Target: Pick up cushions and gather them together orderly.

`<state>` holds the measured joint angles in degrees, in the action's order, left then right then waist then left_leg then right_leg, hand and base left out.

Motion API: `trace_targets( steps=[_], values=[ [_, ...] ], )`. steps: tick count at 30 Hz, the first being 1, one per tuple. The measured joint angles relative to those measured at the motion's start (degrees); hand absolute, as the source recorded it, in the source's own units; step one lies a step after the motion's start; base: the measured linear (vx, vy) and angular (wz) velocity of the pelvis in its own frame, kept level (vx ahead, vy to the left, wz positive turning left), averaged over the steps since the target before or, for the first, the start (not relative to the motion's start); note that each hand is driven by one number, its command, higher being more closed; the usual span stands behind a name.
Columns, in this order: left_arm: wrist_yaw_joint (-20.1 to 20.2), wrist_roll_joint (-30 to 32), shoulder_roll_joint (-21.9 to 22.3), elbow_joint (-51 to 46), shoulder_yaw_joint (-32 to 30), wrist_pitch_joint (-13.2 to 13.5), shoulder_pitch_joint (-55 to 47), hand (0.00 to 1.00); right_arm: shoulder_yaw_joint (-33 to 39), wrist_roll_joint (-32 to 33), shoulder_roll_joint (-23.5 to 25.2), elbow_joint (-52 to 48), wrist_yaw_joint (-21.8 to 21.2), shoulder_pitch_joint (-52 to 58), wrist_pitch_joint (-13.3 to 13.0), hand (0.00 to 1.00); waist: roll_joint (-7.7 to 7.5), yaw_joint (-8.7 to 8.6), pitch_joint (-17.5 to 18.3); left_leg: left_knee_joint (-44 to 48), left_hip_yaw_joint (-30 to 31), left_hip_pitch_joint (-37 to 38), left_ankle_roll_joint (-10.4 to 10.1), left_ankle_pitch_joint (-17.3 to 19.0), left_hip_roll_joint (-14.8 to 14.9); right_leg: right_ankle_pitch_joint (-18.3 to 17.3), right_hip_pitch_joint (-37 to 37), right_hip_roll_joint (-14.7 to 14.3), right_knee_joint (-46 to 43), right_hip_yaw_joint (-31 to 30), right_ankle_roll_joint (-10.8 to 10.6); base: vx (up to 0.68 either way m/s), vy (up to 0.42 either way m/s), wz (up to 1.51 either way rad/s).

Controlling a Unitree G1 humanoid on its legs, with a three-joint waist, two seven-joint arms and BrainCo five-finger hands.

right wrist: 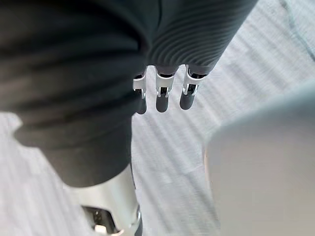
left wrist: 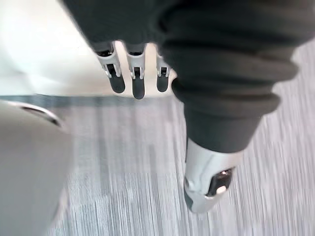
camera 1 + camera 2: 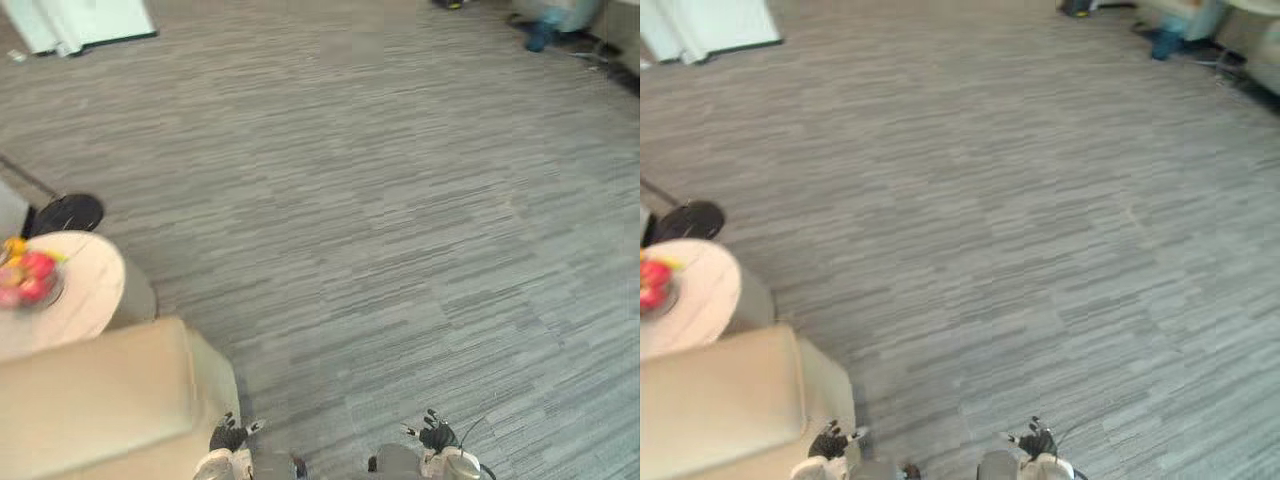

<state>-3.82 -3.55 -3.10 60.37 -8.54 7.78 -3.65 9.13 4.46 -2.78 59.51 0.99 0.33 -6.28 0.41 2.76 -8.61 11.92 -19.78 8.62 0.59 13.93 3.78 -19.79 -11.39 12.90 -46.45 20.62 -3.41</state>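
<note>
Both hands show at the bottom edge of the frame over the grey striped carpet floor (image 3: 400, 200). The left hand (image 3: 228, 437) is at lower left of centre and the right hand (image 3: 437, 437) at lower right of centre, well apart from each other. Each is empty. In the left wrist view the fingers (image 2: 138, 83) hang straight and loosely spread with the thumb (image 2: 206, 182) standing apart, clasping nothing. In the right wrist view the fingers (image 1: 163, 96) are likewise relaxed and unbent over bare carpet. The one cushion-like thing is a beige padded block (image 3: 100, 390) in the lower left corner. Whether it is a loose cushion or part of a seat I cannot tell. It sits on the floor just beside the left hand, whose fingertips are near its right face but not touching it. Just beyond it, toward the left edge, stands a small round pale surface (image 3: 85, 290) carrying a bowl of fruit (image 3: 28, 278) with red and yellow pieces. A black round base (image 3: 67, 212) lies on the floor just above that. A white object (image 3: 85, 20) sits in the upper left corner and a blue object (image 3: 540, 35) in the upper right.
</note>
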Motion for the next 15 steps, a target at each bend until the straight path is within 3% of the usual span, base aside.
trace_targets(
  steps=[2,4,5,6,7,8,9,11,13,14,15],
  values=[
    [0.0,0.0,-0.4,0.3,1.5,-0.7,1.3,0.00,-0.8,0.0,0.4,0.0,-0.2,-1.2,-0.1,0.00,0.04,-0.12,0.0,-1.8,-2.1,1.0,0.0,0.0,1.1,-0.2,-3.1,1.4,3.0,9.5,1.7,0.35,-0.027,-0.69],
    [0.0,0.2,-0.3,1.4,3.4,-1.0,2.5,0.00,-0.3,0.0,0.2,0.4,0.0,-2.7,-0.1,0.00,0.36,-0.11,-0.5,-4.0,-4.7,3.1,-0.5,-0.2,1.7,4.3,-7.6,-0.1,12.8,18.8,6.6,0.40,-0.083,-0.83],
    [0.0,0.2,-0.4,1.5,3.6,-1.0,2.4,0.00,-0.3,0.0,0.2,0.5,0.0,-2.6,-0.1,0.00,0.15,-0.09,-0.6,-4.0,-4.9,3.7,-0.7,-0.2,1.5,5.7,-7.8,-1.1,15.7,19.1,7.5,0.56,-0.172,-0.82],
    [0.0,0.2,-0.6,1.5,3.4,-1.0,2.0,0.00,-0.3,0.0,0.3,0.5,0.0,-1.6,-0.1,0.00,-1.31,-0.11,-0.2,-3.2,-4.4,6.0,-4.0,0.4,0.4,14.7,-6.5,-3.9,26.3,17.9,12.7,0.41,-0.138,-0.61],
    [-0.2,0.5,-0.3,2.0,3.1,-1.1,2.2,0.00,0.0,0.0,-0.1,0.2,0.0,-1.5,-0.1,0.00,-0.15,-0.27,-0.5,-1.9,-3.7,6.6,-5.3,1.4,1.0,15.0,-6.1,-5.0,25.6,16.7,14.2,0.59,-0.174,-0.80],
    [-0.3,1.2,0.0,2.1,3.4,-0.9,3.1,0.00,1.0,0.0,-1.7,0.1,0.2,-2.3,0.0,0.00,1.21,-0.12,-0.6,2.4,-2.2,5.1,-6.1,1.2,2.5,13.6,-5.6,-6.0,25.8,15.9,14.0,0.35,-0.109,-0.56],
    [-0.5,1.3,0.5,2.0,3.5,-0.7,3.7,0.00,2.2,0.0,-2.0,0.4,0.2,-2.5,-0.1,0.00,1.54,-0.80,-0.7,4.1,-0.5,4.2,-5.7,0.6,2.5,12.6,-5.2,-6.3,25.7,15.1,13.2,0.50,-0.170,-0.58],
    [-0.5,1.8,2.0,2.1,3.4,-0.7,4.3,0.00,4.4,0.1,-2.3,1.1,0.3,-1.8,0.1,0.00,2.41,-2.04,-0.9,12.6,1.1,2.7,-6.9,-3.2,4.5,9.5,-2.5,-8.6,25.5,13.6,12.1,0.34,-0.147,-0.39],
    [-0.3,2.2,1.9,1.8,2.9,-0.9,4.0,0.00,2.9,0.3,-1.7,1.9,0.4,-0.9,0.3,0.00,2.75,-1.62,-1.6,37.7,4.7,-6.1,-5.0,-12.0,9.1,7.7,3.6,-12.3,28.8,9.2,12.5,0.38,-0.106,-0.93],
    [-0.3,2.3,1.9,1.5,2.7,-0.9,4.1,0.00,2.6,0.3,-1.7,1.9,0.3,-0.8,0.3,0.00,2.94,-1.36,-1.8,42.5,5.3,-8.2,-4.0,-10.2,9.6,7.3,4.7,-13.0,29.1,7.9,12.5,0.45,-0.039,-1.44],
    [-0.3,2.3,1.4,0.5,2.8,-0.8,4.3,0.00,2.4,0.7,-1.7,2.2,0.5,-1.4,0.3,0.00,2.52,-0.49,-3.1,49.0,7.2,-13.9,-3.5,-4.9,9.3,6.3,8.7,-13.9,30.4,4.3,12.3,0.44,0.001,-1.28]
  ],
)
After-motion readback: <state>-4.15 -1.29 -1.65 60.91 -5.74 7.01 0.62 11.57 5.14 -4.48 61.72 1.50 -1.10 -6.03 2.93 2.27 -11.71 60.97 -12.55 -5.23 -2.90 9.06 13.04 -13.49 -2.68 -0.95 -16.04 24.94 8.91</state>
